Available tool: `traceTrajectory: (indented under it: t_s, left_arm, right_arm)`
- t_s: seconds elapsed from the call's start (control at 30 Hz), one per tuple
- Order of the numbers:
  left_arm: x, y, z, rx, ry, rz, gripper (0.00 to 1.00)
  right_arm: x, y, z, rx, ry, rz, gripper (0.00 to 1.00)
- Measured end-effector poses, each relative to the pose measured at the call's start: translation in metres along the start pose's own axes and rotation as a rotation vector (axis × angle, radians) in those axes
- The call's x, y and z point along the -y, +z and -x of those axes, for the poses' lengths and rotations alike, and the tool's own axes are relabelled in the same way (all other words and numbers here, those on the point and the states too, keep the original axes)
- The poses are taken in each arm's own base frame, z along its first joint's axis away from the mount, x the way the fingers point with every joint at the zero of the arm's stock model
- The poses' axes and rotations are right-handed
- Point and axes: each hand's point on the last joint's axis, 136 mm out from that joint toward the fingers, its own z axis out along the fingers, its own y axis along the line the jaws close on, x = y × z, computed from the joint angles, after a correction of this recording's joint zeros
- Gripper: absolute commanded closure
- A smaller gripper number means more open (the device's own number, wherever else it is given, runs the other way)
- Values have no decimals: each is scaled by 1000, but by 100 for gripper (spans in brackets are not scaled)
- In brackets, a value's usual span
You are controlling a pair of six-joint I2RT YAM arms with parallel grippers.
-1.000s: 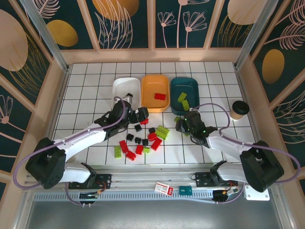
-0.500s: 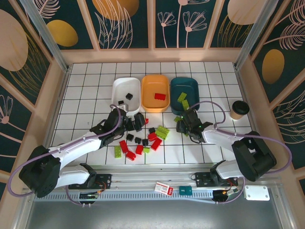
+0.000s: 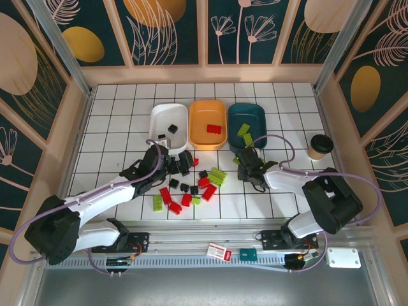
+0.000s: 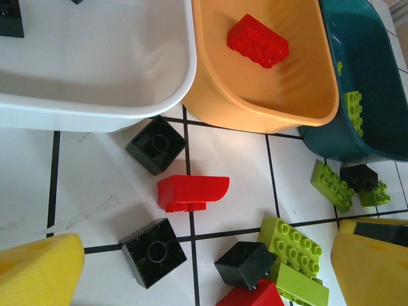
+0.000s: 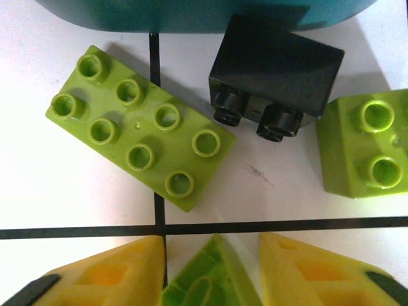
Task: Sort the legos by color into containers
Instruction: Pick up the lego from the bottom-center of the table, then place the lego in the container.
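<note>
closest to the arms, a loose heap of bricks point(image 3: 188, 190) in red, green and black lies on the white tiled table point(image 3: 115, 127). just past it the left gripper point(image 3: 185, 162) hangs with its fingers spread wide and nothing between them. under it sit a red curved brick point(image 4: 191, 191) and a black cube point(image 4: 156, 145). the right gripper point(image 5: 207, 255) is low over the table just in front of the teal tray point(image 5: 191, 13), its fingers closing around a small green brick point(image 5: 204, 277). just beyond that lie a long green brick point(image 5: 140, 127) and a black brick point(image 5: 274, 70) tipped on its side. farther back the three trays stand in a row. the white tray point(image 3: 167, 113) holds two black pieces point(image 3: 172, 127), the orange tray point(image 3: 207, 107) holds one red brick point(image 3: 213, 129), and the teal tray holds green ones point(image 3: 245, 131). a paper cup point(image 3: 320, 145) stands off to the right.
</note>
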Motion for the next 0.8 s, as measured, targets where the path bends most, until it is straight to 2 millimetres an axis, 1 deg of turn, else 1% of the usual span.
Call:
traceTrajectory:
  t_s: [0.13, 0.2, 0.3, 0.37, 0.47, 0.5, 0.57, 0.67, 0.73, 0.8]
  left_arm:
    - [0, 0, 0, 1, 0, 1, 1]
    - [0, 0, 0, 1, 0, 1, 1]
    - [0, 0, 0, 0, 1, 1, 1]
    - [0, 0, 0, -1, 3, 2, 1]
    - [0, 0, 0, 0, 4, 1, 1]
    - [0, 0, 0, 0, 4, 1, 1]
    - [0, 0, 0, 0, 5, 2, 1]
    - [-1, 0, 0, 2, 7, 8, 1]
    - [-2, 0, 1, 5, 7, 12, 1]
    - [-3, 0, 1, 9, 7, 19, 1]
  right_arm:
    - [-4, -1, 0, 5, -1, 10, 78]
    - [-8, -2, -2, -4, -12, 23, 83]
    - [-10, -5, -2, -1, -14, 36, 86]
    - [-12, -9, 2, 15, -11, 48, 89]
    - [-16, -21, 9, 49, -5, 78, 92]
    - [-19, -28, 12, 65, -5, 93, 93]
    - [-24, -41, 19, 100, -3, 127, 94]
    - [-29, -63, 34, 162, 15, 181, 95]
    - [-30, -77, 51, 207, 38, 203, 95]
    - [-30, -87, 75, 253, 60, 212, 95]
